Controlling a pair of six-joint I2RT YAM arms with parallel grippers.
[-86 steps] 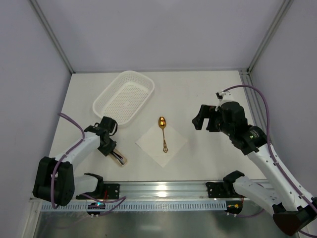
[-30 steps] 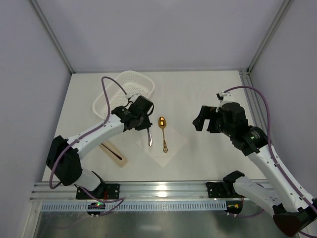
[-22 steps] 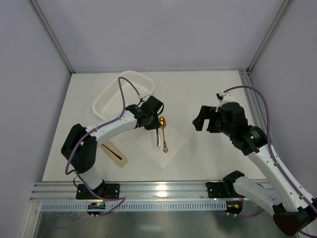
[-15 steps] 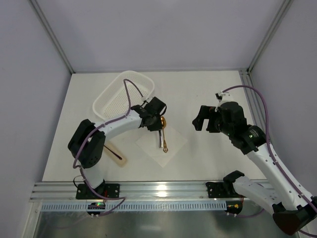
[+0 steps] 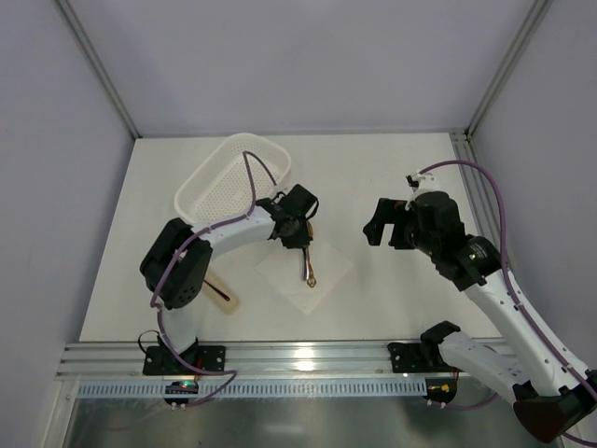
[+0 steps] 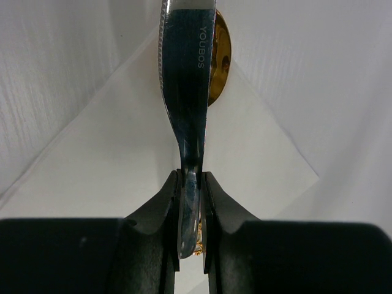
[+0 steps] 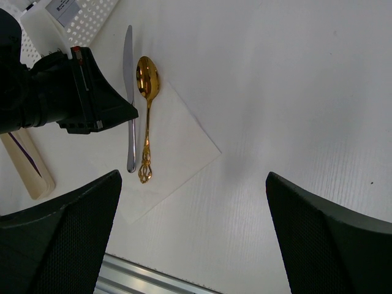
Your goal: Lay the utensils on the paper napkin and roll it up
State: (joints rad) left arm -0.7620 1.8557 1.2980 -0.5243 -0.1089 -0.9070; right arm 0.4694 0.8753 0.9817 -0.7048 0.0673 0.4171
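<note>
The left arm has swung from the beige slab at the table's near-left across to the paper napkin, which lies mid-table toward the near edge. Its left gripper now pinches the handle of the silver knife. The blade reads "YOUBOS" and runs alongside the gold spoon over the napkin's far corner. That arm reaches low with its elbow bent, while the right gripper hangs raised to the right of the napkin, jaws spread wide on nothing.

Left arm: forearm runs toward 2 o'clock. Left gripper is pinched narrow on a silver utensil. Right arm reaches toward 10 o'clock, with the right gripper aloft and spread wide.
</note>
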